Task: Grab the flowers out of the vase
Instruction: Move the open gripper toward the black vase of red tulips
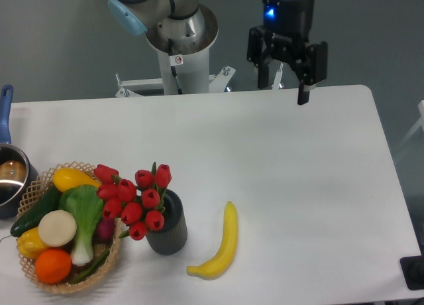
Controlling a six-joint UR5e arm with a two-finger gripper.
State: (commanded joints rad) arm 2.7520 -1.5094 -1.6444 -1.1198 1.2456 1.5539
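Observation:
The flowers (pixel 136 197), a bunch of red tulip buds with green stems, stand in the vase (pixel 167 231), a short dark grey ribbed cylinder at the front left of the white table. The bunch leans left over the basket's edge. My gripper (pixel 283 86) hangs high above the table's far edge, well to the right of and behind the vase. Its two black fingers are spread apart and hold nothing.
A wicker basket (pixel 40 185) with vegetables and fruit touches the flowers on the left. A steel pot with a blue handle (pixel 8 172) is at the left edge. A yellow banana (pixel 221 246) lies right of the vase. The arm's base (pixel 179 46) stands behind the table.

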